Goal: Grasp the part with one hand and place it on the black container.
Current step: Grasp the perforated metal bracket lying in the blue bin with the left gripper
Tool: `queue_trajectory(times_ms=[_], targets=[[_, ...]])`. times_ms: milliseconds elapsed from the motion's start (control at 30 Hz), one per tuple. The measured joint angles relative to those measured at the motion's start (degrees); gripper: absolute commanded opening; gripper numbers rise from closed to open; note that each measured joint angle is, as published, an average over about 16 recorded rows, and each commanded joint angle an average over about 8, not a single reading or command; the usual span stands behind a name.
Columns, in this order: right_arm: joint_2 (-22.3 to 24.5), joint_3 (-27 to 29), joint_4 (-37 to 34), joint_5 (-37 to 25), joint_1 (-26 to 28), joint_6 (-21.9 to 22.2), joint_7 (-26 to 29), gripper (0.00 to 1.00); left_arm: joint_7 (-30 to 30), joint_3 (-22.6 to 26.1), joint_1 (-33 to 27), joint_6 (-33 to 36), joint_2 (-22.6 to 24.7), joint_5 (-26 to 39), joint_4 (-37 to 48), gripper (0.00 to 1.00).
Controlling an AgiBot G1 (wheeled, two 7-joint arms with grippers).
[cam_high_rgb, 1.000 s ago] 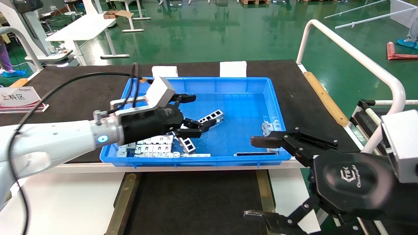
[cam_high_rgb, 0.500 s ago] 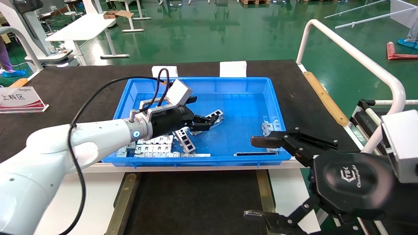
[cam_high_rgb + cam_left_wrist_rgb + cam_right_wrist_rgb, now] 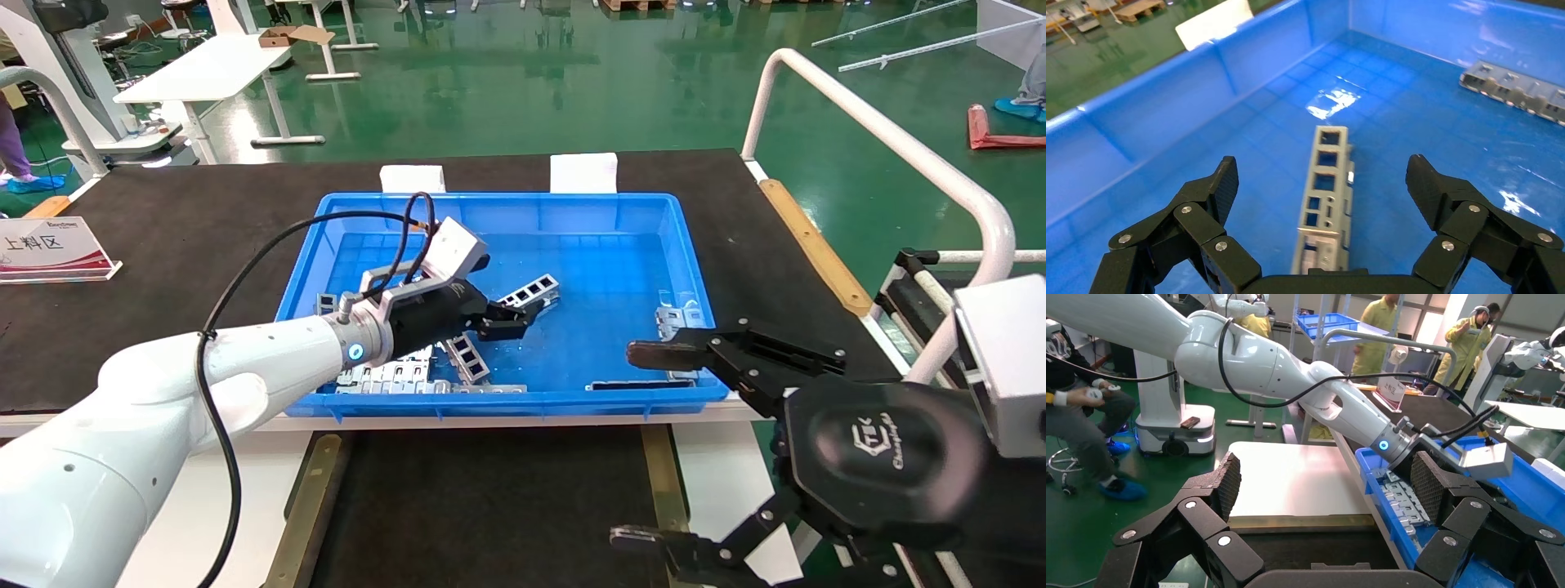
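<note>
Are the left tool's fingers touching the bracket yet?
Apart. The left wrist view shows the left tool open, blue bin floor visible between each finger and the bracket lying between them.

Between the matte-black fingers of the left gripper lies the part, dull silver-grey with a row of dark rectangular cut-outs. Under it the bin is glossy bright blue with white glints. Beyond the right gripper, also black, the black container is flat black, edged by brass-coloured strips and white borders.
</note>
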Motion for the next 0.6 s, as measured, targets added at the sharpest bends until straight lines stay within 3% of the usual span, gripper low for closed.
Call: queue_trajectory(times_ms=[167, 233, 267, 433, 500, 600], targets=[[0.00, -0.01, 0.00, 0.01, 0.00, 0.00, -0.01, 0.99, -0.90, 2.62, 0.76, -1.30, 0.01, -1.67, -0.89, 1.00], [0.01, -0.01, 0.00, 0.01, 0.00, 0.01, -0.01, 0.81, -1.26, 3.67, 1.00, -1.83, -0.01, -2.33, -1.20, 0.98], [0.01, -0.02, 0.00, 0.01, 0.00, 0.01, -0.01, 0.68, -1.43, 4.18, 1.10, -2.10, -0.02, -2.67, -1.33, 0.90], [0.01, -0.03, 0.00, 0.02, 0.01, 0.01, -0.01, 0.07, -2.15, 6.55, 1.36, -3.33, -0.09, -4.32, -1.73, 0.28], [0.01, -0.03, 0.00, 0.02, 0.01, 0.01, -0.02, 0.00, -2.36, 7.43, 1.43, -3.71, -0.11, -4.99, -1.84, 0.04], [0.01, -0.04, 0.00, 0.03, 0.01, 0.02, -0.02, 0.00, -2.61, 8.66, 1.50, -4.17, -0.15, -5.99, -1.95, 0.00]])
